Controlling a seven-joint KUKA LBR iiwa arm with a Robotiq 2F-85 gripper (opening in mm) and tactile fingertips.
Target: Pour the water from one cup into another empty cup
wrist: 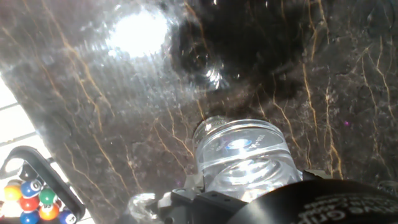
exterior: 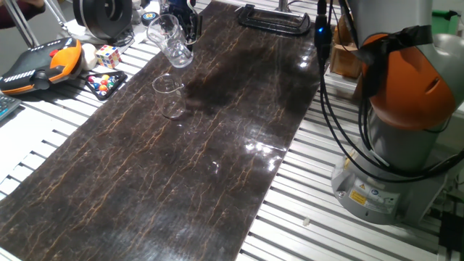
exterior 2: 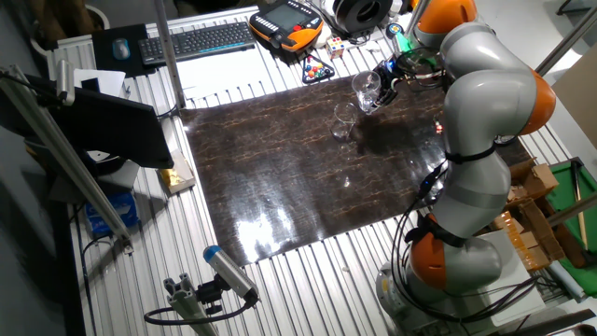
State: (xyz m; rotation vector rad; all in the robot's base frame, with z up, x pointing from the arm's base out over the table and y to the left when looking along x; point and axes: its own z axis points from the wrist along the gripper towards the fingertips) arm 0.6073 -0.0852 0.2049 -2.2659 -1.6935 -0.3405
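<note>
A dark marble-patterned mat [exterior: 217, 174] covers the middle of a slatted aluminium table [exterior: 326, 217], with a teach pendant [exterior: 40, 65], a Rubik's cube [exterior: 108, 56] and a tray of small billiard balls [exterior: 105, 82] crowded along its far edge. We see the gripper [exterior: 187, 22] at that end of the mat, clenched around the larger handled glass cup [exterior: 171, 40], which it holds lifted and tipped well off vertical, mouth angled up and outward. The smaller glass cup [exterior: 169, 93] stands upright on the mat, just below and slightly ahead of the tilted rim; from the other fixed view the two glasses [exterior 2: 367, 89] [exterior 2: 344, 122] read as close but not touching. The hand view looks along the held cup's [wrist: 242, 158] long axis toward the mat. We cannot make out the water itself in any view, nor a stream between the rims. We judge the pour to be in hand, and it turns on the upper lip staying directly above the lower cup's narrow mouth; a small sideways offset would spill onto the mat.
</note>
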